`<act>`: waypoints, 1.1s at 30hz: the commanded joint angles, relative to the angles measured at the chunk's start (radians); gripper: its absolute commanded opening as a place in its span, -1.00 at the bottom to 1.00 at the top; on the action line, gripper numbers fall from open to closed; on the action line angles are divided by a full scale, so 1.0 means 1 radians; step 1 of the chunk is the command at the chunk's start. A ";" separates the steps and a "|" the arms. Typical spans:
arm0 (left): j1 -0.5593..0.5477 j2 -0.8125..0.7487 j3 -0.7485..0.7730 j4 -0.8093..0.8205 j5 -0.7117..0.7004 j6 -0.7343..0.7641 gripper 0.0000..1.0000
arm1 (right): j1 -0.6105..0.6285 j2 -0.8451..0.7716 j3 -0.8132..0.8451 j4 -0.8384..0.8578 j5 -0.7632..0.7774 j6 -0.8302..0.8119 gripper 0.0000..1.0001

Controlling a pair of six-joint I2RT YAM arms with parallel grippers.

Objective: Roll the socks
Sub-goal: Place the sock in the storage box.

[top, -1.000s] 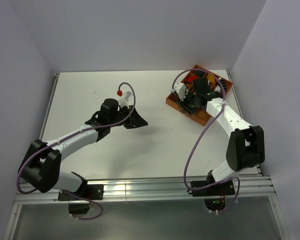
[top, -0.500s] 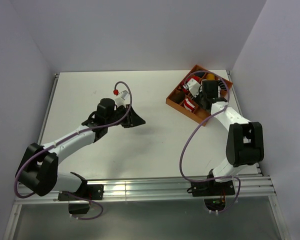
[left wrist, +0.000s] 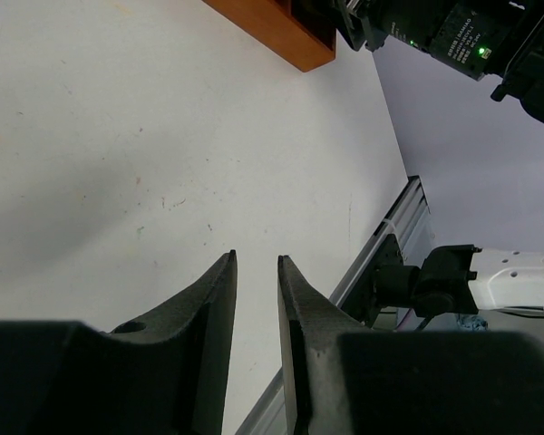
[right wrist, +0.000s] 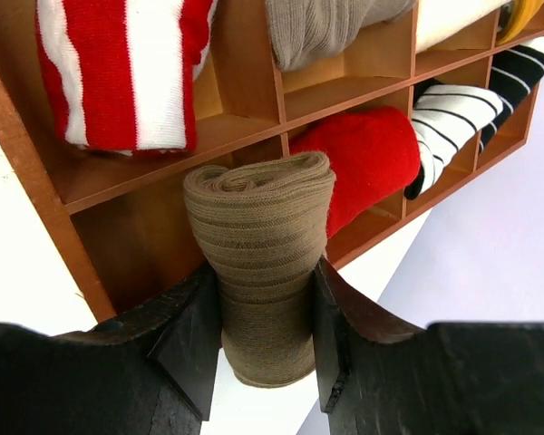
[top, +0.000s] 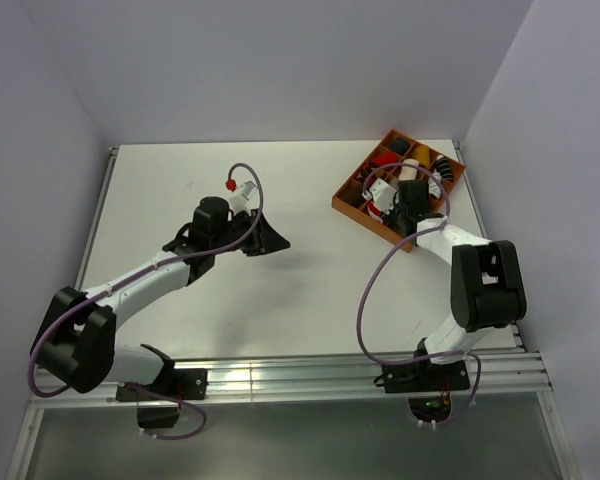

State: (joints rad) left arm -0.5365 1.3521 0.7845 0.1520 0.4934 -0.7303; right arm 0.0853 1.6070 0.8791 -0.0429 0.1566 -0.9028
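Note:
My right gripper [right wrist: 267, 272] is shut on the rolled tan-brown sock [right wrist: 258, 236] and holds it upright at the mouth of a compartment of the wooden box [right wrist: 36, 181]. The red-and-white striped sock [right wrist: 127, 72] lies rolled in the compartment beside it. In the top view the right gripper [top: 398, 205] sits at the near side of the box [top: 352, 205] and hides the tan sock. My left gripper [top: 275, 240] hovers over the middle of the table. Its jaws stand a narrow slit apart and hold nothing [left wrist: 257, 258].
Other box compartments hold a grey-brown roll [right wrist: 326, 27], a red roll [right wrist: 372, 154] and a black-and-white striped roll [right wrist: 462, 104]. Walls close the table at the back and both sides. An aluminium rail [top: 280, 375] runs along the near edge.
My right wrist moved from above the middle of the box down to its near side. My left arm shifted slightly left, then stayed still.

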 commanded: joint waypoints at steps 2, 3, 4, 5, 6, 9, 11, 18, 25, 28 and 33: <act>0.003 -0.007 -0.002 0.026 0.027 -0.012 -0.40 | 0.005 0.016 0.030 -0.027 -0.038 0.031 -1.00; 0.004 -0.002 -0.001 0.026 0.027 -0.009 -0.40 | 0.002 0.030 0.053 -0.044 -0.063 0.041 -1.00; 0.004 -0.001 0.001 0.024 0.027 -0.011 -0.41 | 0.004 0.036 0.067 -0.087 -0.075 0.062 -1.00; 0.004 -0.002 -0.001 0.023 0.025 -0.012 -0.41 | 0.004 0.048 0.098 -0.110 -0.084 0.073 -1.00; 0.004 -0.001 -0.001 0.021 0.025 -0.009 -0.41 | 0.002 0.060 0.116 -0.138 -0.112 0.087 -1.00; 0.004 -0.002 0.004 0.006 0.022 -0.003 -0.41 | -0.001 0.105 0.188 -0.262 -0.160 0.137 -1.00; 0.004 -0.004 0.004 0.006 0.023 -0.001 -0.40 | -0.004 0.139 0.222 -0.336 -0.192 0.163 -1.00; 0.004 0.012 0.005 0.009 0.031 -0.004 -0.42 | -0.022 0.197 0.274 -0.428 -0.223 0.200 -1.00; 0.003 0.021 0.009 0.009 0.037 -0.003 -0.41 | -0.055 0.235 0.305 -0.511 -0.273 0.223 -1.00; 0.003 0.030 0.012 0.008 0.042 -0.004 -0.42 | -0.065 0.261 0.330 -0.564 -0.316 0.232 -1.00; 0.004 0.035 0.015 0.003 0.040 -0.004 -0.42 | -0.078 0.289 0.371 -0.627 -0.380 0.234 -1.00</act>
State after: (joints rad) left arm -0.5362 1.3857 0.7845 0.1444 0.5117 -0.7300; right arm 0.0055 1.8339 1.2644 -0.5201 -0.1005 -0.7113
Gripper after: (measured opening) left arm 0.293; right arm 0.451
